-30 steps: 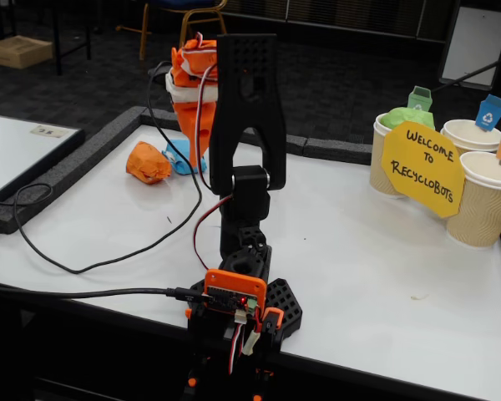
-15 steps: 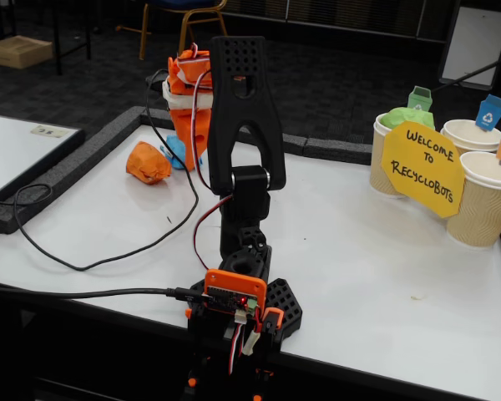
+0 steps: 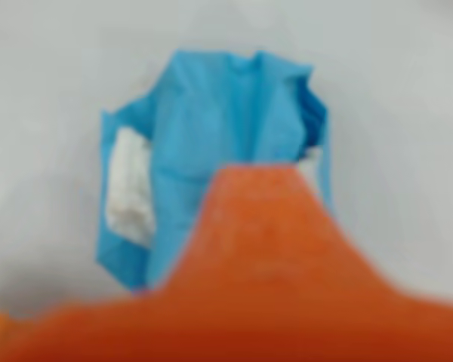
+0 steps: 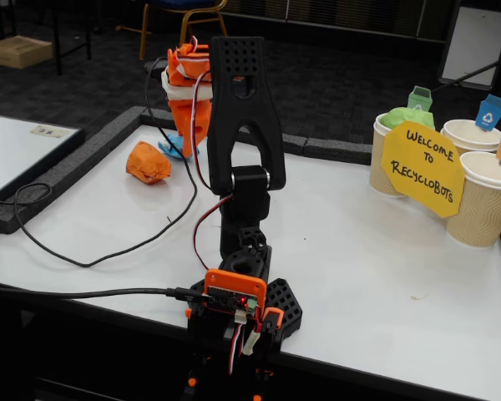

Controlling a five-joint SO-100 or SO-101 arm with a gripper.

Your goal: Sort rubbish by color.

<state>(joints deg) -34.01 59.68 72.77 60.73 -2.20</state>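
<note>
Wrist view: the light blue wad (image 3: 211, 151) is lying on the white counter (image 3: 408, 113) directly beneath the camera, one orange finger (image 3: 264, 226) of the claw (image 3: 260, 177) overlapping its lower edge, and whether the claw is spread or clenched cannot be told.

Fixed view: the claw (image 4: 186, 142) is hanging over the blue wad (image 4: 172, 149) at the counter's far edge, the orange wad (image 4: 148, 162) is sitting just beside it, and the green wad (image 4: 405, 118) is already resting in the cup (image 4: 384, 167) under the green tag (image 4: 419, 98). So one sort appears done, two remaining.
</note>
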